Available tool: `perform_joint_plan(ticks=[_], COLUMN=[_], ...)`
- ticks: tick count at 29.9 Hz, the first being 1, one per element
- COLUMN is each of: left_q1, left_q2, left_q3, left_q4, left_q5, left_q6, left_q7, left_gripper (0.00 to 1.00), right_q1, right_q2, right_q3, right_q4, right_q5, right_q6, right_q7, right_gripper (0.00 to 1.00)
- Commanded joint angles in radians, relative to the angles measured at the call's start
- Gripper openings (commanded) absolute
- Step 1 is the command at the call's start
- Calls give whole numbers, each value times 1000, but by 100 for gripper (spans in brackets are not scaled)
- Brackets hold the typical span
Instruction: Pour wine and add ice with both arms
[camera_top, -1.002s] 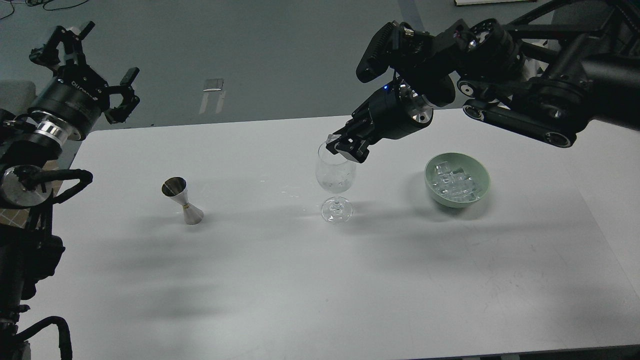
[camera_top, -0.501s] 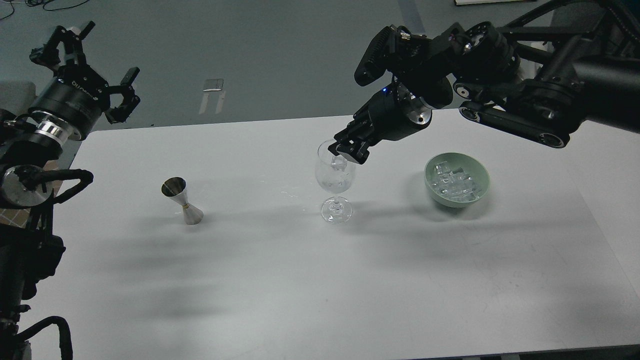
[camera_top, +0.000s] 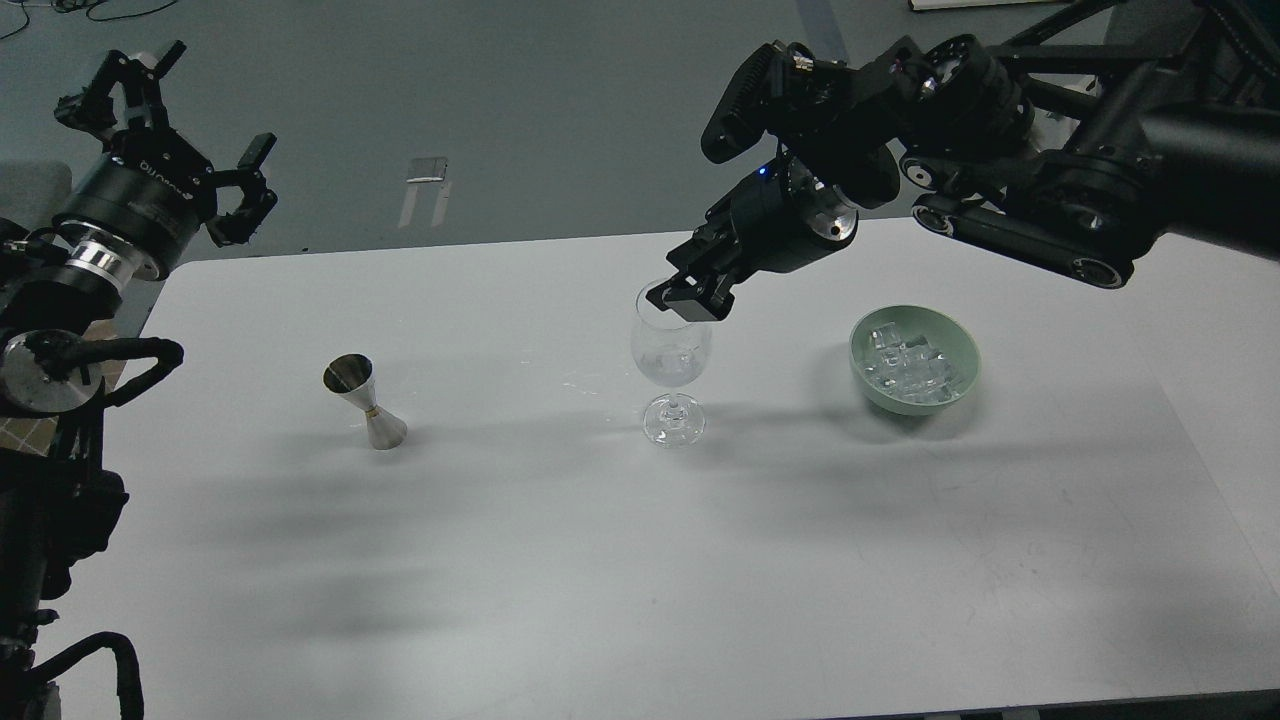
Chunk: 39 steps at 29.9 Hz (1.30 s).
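Hovering over glass (camera_top: 671, 350) rim: right gripper (camera_top: 688, 297), opening unclear.

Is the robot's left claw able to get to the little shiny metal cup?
Probably yes. The left claw is raised off the table's far left corner, and nothing stands between it and the metal cup, which sits alone on the white table.

dim, sharp, soft overhead shadows

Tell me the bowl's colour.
Pale green, holding clear ice; the bowl shows plainly in the head view.
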Motion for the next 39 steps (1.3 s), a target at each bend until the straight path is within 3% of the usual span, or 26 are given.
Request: perform_joint_plan(ticks=[1,2,8,13,15,18,25,33,39], left_q1=[0,0,-11,-32,-83,-112,-166,-307,-471], left_q2=[2,2,-1,-4,-21,-51,-56,-59,-128], left_q3=[0,-1,0,3,3,2,57,235,330], left_q4=[0,0,0,9,20,31,121,276,511], left_q5=[-2,-5,-17,-48,-49,-49,-48,-43,-37], left_q6=[0,0,9,20,34,40,58,64,238], left_q7=[3,6,12,-2,0,-2,12,14,5], left_gripper=[98,98,98,98,98,98,98,98,98], right_q1=[41,42,48,18,-28,-68,-160,-235,-237], right_q2=[-29,-29,-32,-31,-28,-23,54,141,204], right_q3=[52,64,152,210,265,296,417,500,500], right_q4=[-23,-34,-149,-264,-293,-310,-466,-687,-786], right_q5=[98,122,318,450,514,548,701,1076,1321], right_q6=[-12,-21,-67,-183,-298,-370,-392,-394,-394], right_q7=[0,0,0,0,0,0,0,0,0], right_gripper=[95,99,100,100,100,100,100,100,100])
